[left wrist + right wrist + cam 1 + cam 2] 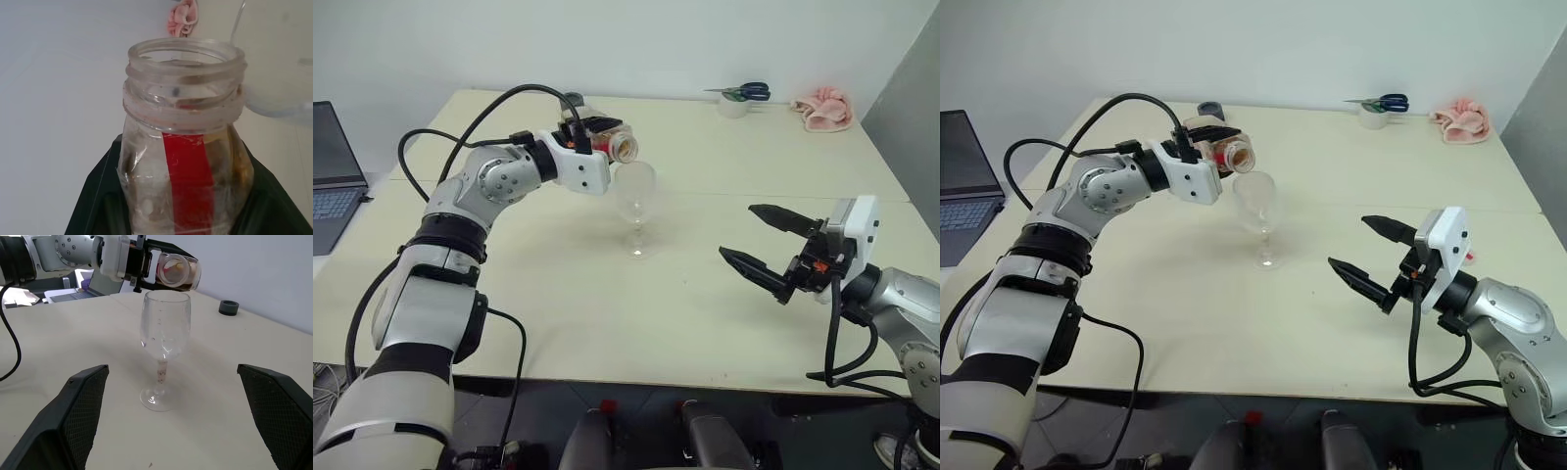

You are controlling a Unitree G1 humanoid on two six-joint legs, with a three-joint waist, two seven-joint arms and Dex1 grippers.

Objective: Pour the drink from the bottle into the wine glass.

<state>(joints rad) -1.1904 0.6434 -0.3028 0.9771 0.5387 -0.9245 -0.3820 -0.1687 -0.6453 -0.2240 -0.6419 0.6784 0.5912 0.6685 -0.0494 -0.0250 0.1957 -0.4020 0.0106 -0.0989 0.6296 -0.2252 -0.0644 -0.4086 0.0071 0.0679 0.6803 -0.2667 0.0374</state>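
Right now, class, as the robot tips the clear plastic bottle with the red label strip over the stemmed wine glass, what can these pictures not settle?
- Drink level: the black fingers of the left end effector cover the lower body of the clear plastic bottle.
- Whether liquid is falling into the clear stemmed wine glass: no stream can be made out.
- Laptop: cut off by the picture's edge.
- Small dark ring: too small to identify.

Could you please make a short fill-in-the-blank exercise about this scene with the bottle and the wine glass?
1. The bottle is held by the robot's ____ tool.
2. The bottle's mouth is tipped over the rim of the ____.
3. The right tool holds nothing and its fingers are ____.
4. The scissors lie near a ____ cloth.

Missing words: left; wine glass; open; pink
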